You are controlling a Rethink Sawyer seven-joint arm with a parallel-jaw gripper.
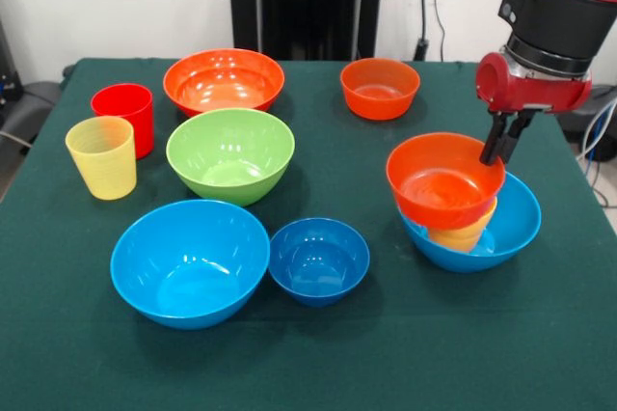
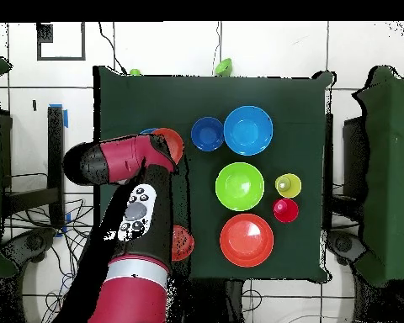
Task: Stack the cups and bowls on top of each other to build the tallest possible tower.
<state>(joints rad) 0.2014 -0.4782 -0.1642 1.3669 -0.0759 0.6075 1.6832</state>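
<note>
My gripper [image 1: 497,149] is at the right of the table, its fingers closed on the far-right rim of a small orange bowl [image 1: 442,179]. That bowl sits tilted on the yellow-orange nested cups [image 1: 466,234], which stand inside a large light-blue bowl [image 1: 516,223]; together they form the tower. In the overhead view the arm hides most of the tower, and only part of the orange bowl [image 2: 171,141] shows.
Loose on the green cloth are a large orange bowl [image 1: 224,81], a small orange bowl [image 1: 380,88], a red cup [image 1: 123,114], a pale yellow cup [image 1: 101,156], a green bowl [image 1: 230,154], a second light-blue bowl [image 1: 190,261] and a small dark blue bowl [image 1: 319,260].
</note>
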